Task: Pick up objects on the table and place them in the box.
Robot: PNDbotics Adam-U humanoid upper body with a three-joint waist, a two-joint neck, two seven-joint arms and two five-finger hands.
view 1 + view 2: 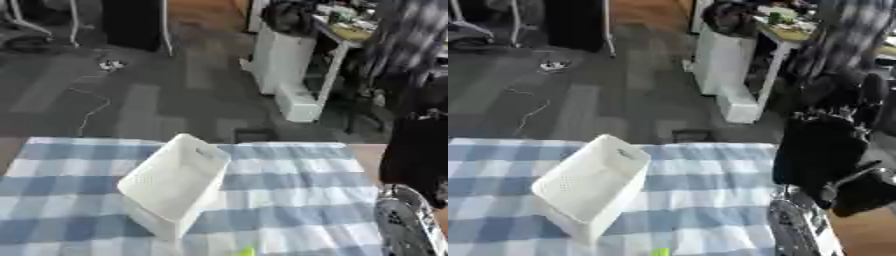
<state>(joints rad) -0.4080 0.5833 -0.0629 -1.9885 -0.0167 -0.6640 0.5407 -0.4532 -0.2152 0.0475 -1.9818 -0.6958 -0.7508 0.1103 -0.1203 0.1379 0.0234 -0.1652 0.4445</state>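
The blue-and-white checked cloth over the table (289, 200) fills the lower half of what I see, and on it, left of centre, stands the white perforated plastic box (175, 185), open side up and set askew to the cloth's stripes, with nothing showing inside it. My right arm (820, 160) comes in as a black bulk along the right side, raised above the table's right edge, with a silver and black part of it low near the corner; I cannot make out my right hand on it, so I cannot tell whether those fingers are released or clenched, and they hold nothing that I can see. My left hand shows in neither view. The only likely object to pick is a small yellow-green thing (246, 252) at the very bottom edge, just in front of the box and near my body, mostly cut off. I judge this to be the start of a pick: nothing is grasped and the box is still to be filled. The next move calls for bringing a hand down and inward to that small thing at the near edge, then lifting it over the box's near rim. The right eye shows far more of my right arm, while the left eye shows only its edge.
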